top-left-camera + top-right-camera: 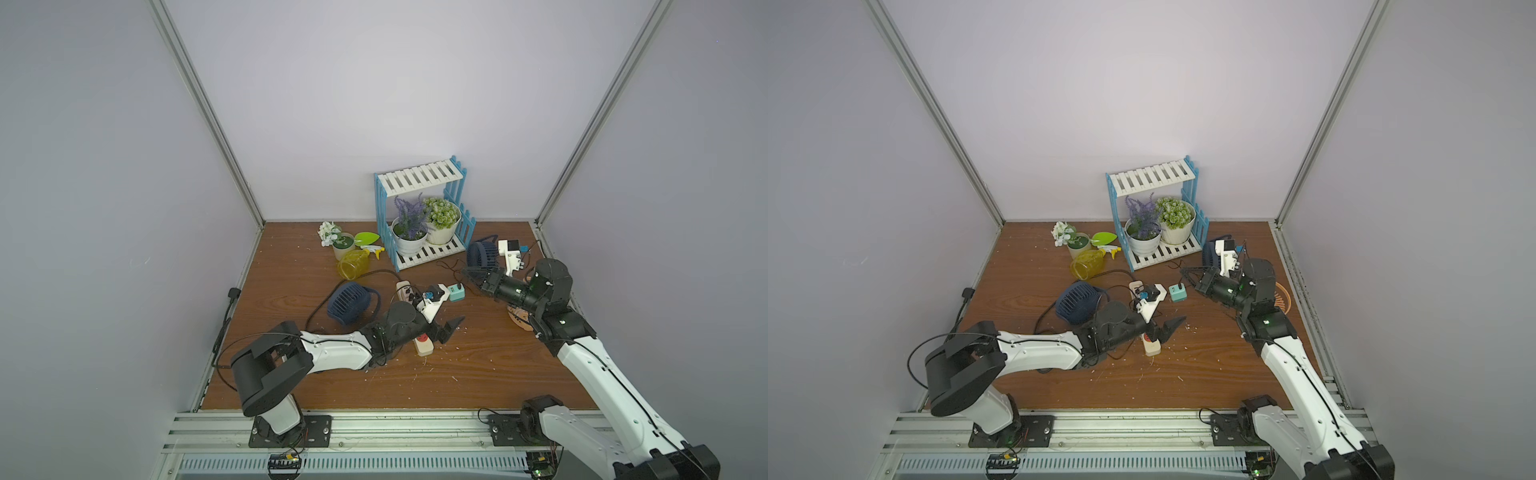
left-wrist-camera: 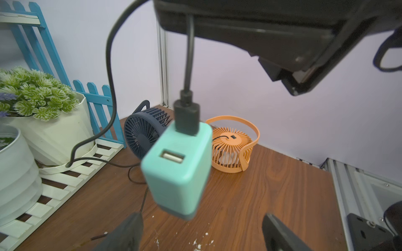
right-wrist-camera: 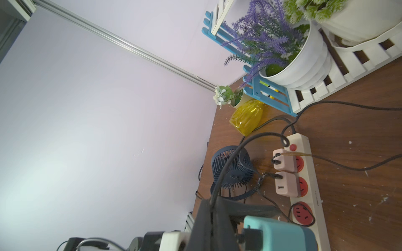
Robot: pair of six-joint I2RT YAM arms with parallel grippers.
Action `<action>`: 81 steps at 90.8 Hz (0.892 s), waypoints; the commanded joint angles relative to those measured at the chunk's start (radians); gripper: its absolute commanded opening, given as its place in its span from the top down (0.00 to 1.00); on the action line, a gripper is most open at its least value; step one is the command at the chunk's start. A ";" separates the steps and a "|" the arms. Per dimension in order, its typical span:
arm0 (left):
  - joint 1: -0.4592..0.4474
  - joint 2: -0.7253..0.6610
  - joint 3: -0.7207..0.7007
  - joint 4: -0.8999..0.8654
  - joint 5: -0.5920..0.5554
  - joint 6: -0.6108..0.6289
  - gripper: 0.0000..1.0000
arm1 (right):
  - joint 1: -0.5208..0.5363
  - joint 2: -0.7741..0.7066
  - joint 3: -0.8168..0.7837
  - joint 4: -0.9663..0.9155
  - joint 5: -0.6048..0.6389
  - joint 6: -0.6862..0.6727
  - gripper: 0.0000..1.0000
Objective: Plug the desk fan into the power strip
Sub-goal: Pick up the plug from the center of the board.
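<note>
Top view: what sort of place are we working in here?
Probably a robot test booth staged as a home desk: plain walls on metal posts, arms bolted to a front rail, a wooden table with plant shelf and power strip.

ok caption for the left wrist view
Teal charger with a black cable plugged in, blue fan and orange fan behind.

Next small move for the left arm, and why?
Likely advance the left gripper and close it on the body of the teal adapter. The adapter appears to hang only by the black cord pinched in the shut right gripper, straight ahead of the left's open fingers. A cord hold probably can't press it into the free socket on the power strip.
</note>
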 commanded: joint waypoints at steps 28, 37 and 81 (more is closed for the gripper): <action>0.036 0.039 0.008 0.143 0.055 -0.042 0.25 | 0.005 -0.009 -0.011 0.139 -0.141 0.084 1.00; 0.038 0.035 0.003 0.163 0.077 -0.045 0.30 | 0.005 -0.012 -0.014 0.138 -0.162 0.086 1.00; 0.038 0.009 -0.020 0.185 0.106 -0.037 0.69 | 0.005 -0.011 -0.039 0.138 -0.173 0.086 1.00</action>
